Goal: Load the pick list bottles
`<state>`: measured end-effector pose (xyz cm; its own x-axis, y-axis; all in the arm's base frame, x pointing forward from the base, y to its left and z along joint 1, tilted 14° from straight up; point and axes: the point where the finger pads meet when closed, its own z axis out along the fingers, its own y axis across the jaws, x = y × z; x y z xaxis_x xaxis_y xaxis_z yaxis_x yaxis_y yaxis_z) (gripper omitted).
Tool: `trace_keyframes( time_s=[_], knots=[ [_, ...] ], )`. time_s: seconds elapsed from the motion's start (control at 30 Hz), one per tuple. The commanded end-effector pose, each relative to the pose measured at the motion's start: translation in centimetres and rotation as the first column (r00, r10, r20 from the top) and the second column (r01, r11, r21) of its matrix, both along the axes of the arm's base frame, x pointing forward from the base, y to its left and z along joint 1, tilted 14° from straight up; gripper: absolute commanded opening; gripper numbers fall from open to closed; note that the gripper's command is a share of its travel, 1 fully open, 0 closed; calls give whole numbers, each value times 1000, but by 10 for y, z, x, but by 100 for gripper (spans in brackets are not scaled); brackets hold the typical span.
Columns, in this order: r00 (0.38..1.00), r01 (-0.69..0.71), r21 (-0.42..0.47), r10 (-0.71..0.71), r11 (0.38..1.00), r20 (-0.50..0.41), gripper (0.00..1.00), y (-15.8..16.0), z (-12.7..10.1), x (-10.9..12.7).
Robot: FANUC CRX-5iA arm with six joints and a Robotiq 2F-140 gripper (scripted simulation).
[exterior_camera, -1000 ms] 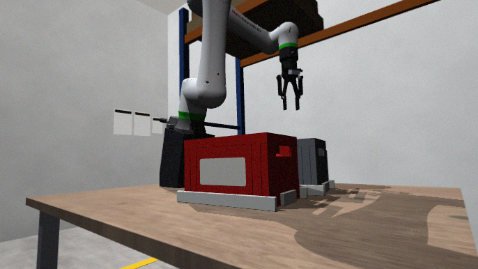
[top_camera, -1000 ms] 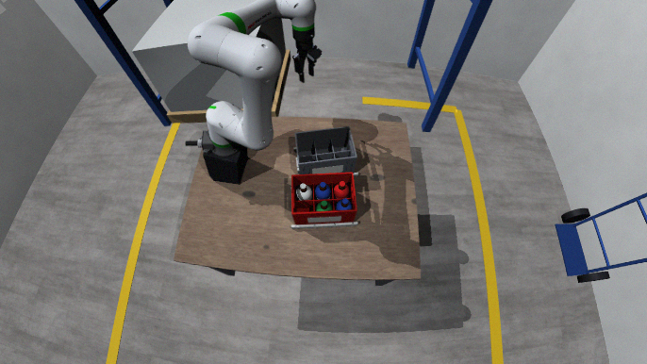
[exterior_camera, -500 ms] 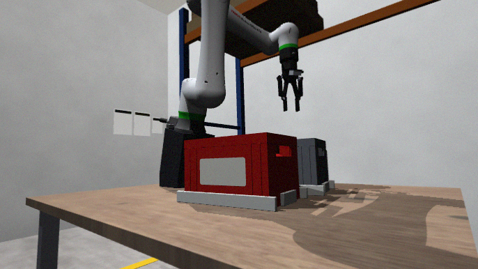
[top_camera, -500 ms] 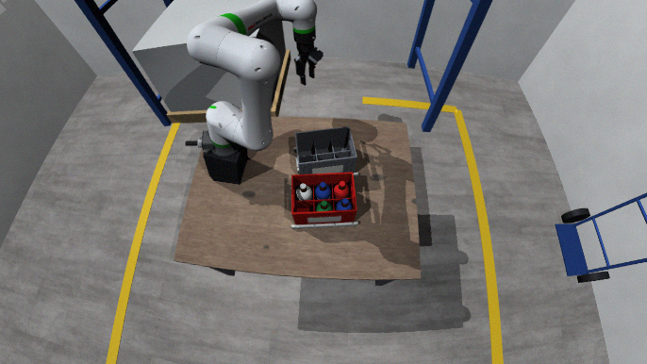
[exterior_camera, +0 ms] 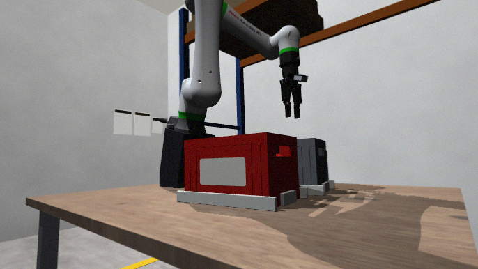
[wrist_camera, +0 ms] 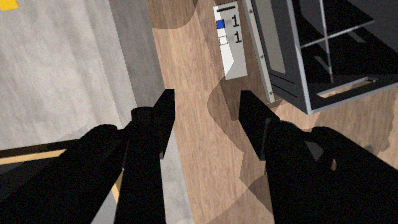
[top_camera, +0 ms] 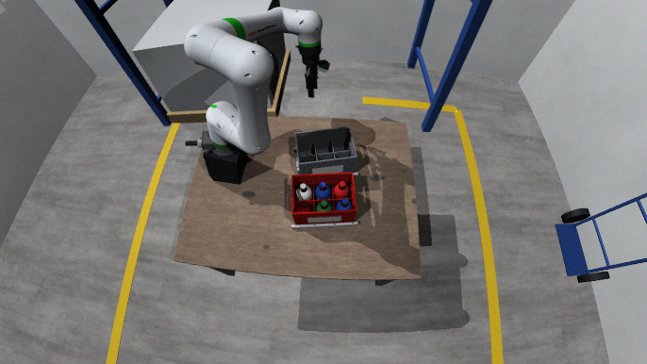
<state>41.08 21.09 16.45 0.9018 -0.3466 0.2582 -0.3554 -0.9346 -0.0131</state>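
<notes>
My gripper (top_camera: 310, 87) hangs high above the far edge of the table, beyond the grey crate; it also shows in the side view (exterior_camera: 292, 115). In the wrist view its fingers stand apart with nothing between them. The empty grey crate (top_camera: 325, 151) (wrist_camera: 325, 50) has dividers. The pick list (wrist_camera: 231, 42) lies beside it, black bar at the top, then blue 1 and white 1. The red crate (top_camera: 318, 201) holds a white bottle (top_camera: 304, 191), a blue bottle (top_camera: 323, 190), a red bottle (top_camera: 341, 190), a green bottle (top_camera: 323, 206) and a second blue bottle (top_camera: 344, 204), all upright.
Grey stop blocks (exterior_camera: 226, 200) line the red crate's base. The robot base (top_camera: 225, 165) stands at the table's left. Blue rack posts (top_camera: 448, 61) and an orange shelf beam (exterior_camera: 334, 29) lie behind and above. A blue hand truck (top_camera: 599, 236) stands at the right.
</notes>
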Motion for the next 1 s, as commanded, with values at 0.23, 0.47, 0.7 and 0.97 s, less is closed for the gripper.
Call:
trace_keyframes(
  time_s=[0.23,0.47,0.7,0.97],
  knots=[
    [974,-227,-43,226,973,-31,44,-39,-25,23],
    [974,-227,-43,226,973,-31,44,-57,-38,34],
    [974,-227,-43,226,973,-31,44,-84,-55,48],
    [974,-227,-43,226,973,-31,44,-95,-62,55]
  ],
)
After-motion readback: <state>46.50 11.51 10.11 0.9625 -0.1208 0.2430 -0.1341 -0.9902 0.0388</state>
